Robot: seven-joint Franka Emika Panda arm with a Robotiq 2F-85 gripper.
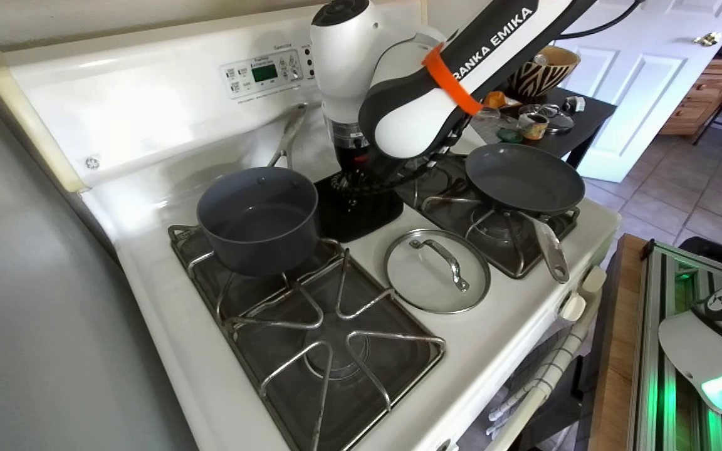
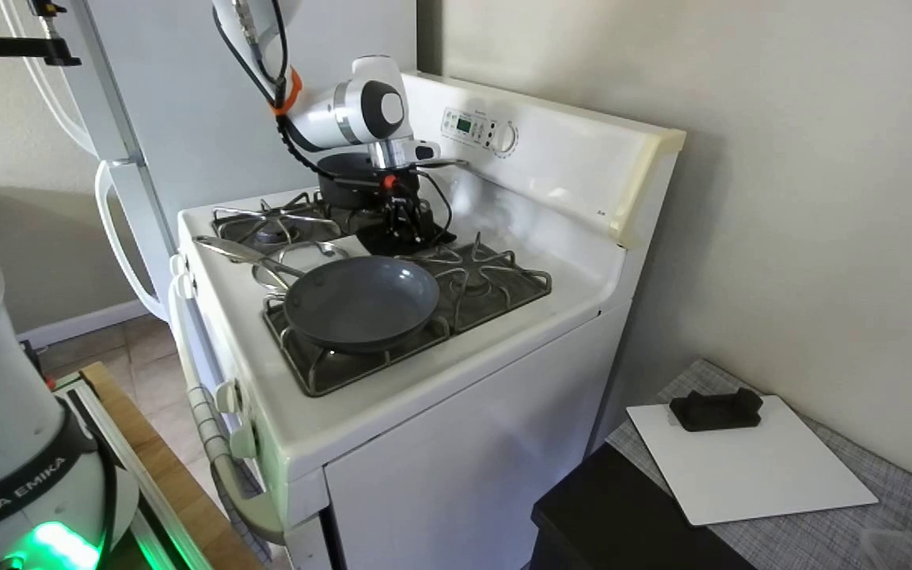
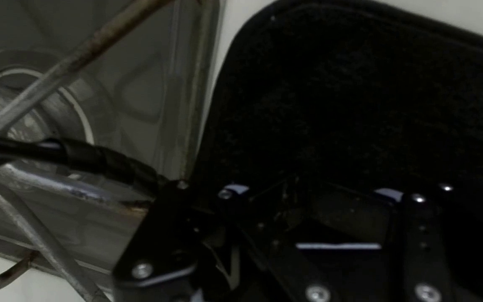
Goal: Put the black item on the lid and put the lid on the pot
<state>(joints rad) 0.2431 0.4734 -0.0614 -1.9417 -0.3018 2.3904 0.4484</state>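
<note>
Claw [image 2: 407, 231] hangs at the black pad [image 1: 361, 220], open or shut, grip too dark to tell, both steps apparently undone: in an exterior view, bare lid [image 1: 435, 272] at the pad's four o'clock, uncovered pot [image 1: 258, 219] at nine.

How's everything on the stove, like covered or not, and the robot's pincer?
Pot: uncovered, looks empty
Lid: off the pot, right side up
Black pad: lying flat
Pan: uncovered, right side up
Burners in sight: no flames showing
Pincer: open or shut, too dark to tell
</note>
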